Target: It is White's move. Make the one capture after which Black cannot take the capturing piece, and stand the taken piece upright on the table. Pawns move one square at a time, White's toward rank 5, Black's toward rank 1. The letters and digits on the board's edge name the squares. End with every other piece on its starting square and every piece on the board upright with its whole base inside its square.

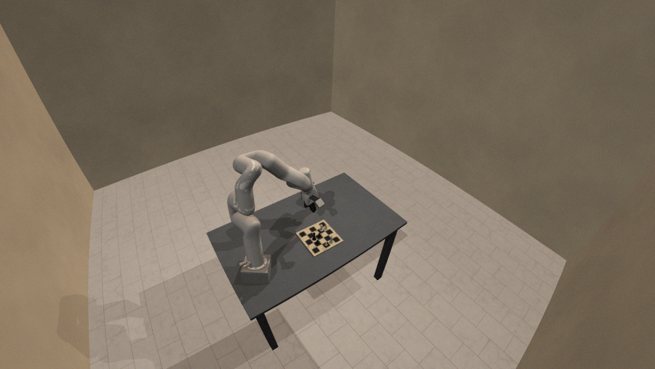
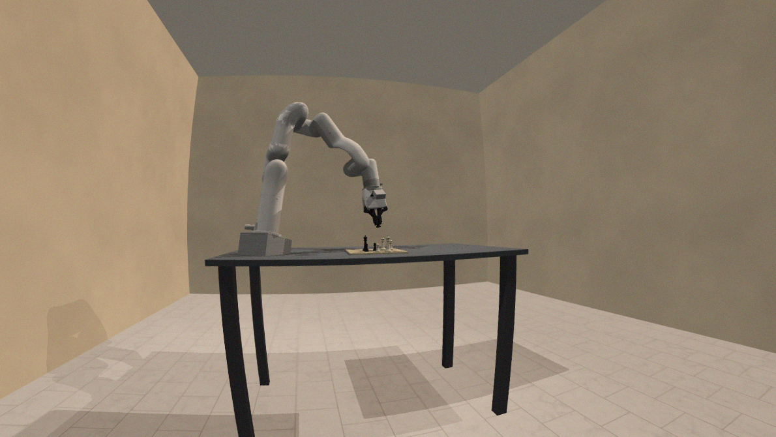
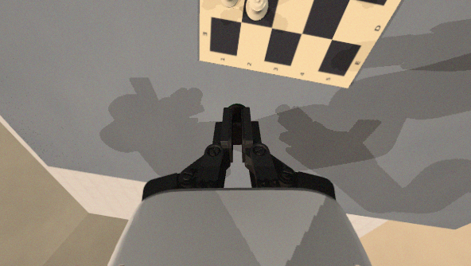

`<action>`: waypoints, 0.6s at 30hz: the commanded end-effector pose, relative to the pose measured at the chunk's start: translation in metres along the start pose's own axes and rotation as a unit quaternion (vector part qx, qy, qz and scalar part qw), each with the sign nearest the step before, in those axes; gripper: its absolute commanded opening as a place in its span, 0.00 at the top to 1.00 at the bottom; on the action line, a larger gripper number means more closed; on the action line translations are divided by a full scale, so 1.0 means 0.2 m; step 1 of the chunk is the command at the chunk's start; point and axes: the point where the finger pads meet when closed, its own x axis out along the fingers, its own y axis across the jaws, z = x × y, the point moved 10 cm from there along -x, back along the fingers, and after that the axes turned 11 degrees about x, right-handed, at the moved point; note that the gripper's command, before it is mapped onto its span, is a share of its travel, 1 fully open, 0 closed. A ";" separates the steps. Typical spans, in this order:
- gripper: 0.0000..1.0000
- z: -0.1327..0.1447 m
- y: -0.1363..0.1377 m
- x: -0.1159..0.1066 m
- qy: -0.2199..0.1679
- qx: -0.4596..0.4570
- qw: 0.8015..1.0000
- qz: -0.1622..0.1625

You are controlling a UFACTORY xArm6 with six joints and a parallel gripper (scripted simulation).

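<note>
Black piece, rounded, gripped in jaws

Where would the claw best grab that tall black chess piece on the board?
Probably its slim upper body, from straight above: the tall black piece stands upright, and other pieces close by leave little room for a sideways approach.

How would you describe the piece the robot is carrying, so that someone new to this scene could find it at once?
Start at the dark table and follow the pale arm down to its black pincer, which hangs over bare table just off the chessboard. Pinched between the fingertips is a small dark chess piece, only its rounded end showing. Unlike every other piece, it is in the air rather than standing on a square.
</note>
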 end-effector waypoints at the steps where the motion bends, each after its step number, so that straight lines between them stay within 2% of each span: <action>1: 1.00 -0.02 -0.01 -0.01 -0.022 -0.137 0.990 -0.003; 5: 1.00 -0.02 0.00 -0.01 -0.024 -0.221 0.975 -0.007; 10: 1.00 -0.02 0.00 -0.01 -0.028 -0.321 0.947 -0.011; 12: 1.00 -0.02 0.00 -0.01 -0.028 -0.321 0.947 -0.011; 13: 1.00 -0.03 -0.01 -0.01 -0.031 -0.377 0.926 -0.012; 18: 1.00 -0.03 -0.01 -0.01 -0.039 -0.460 0.887 -0.013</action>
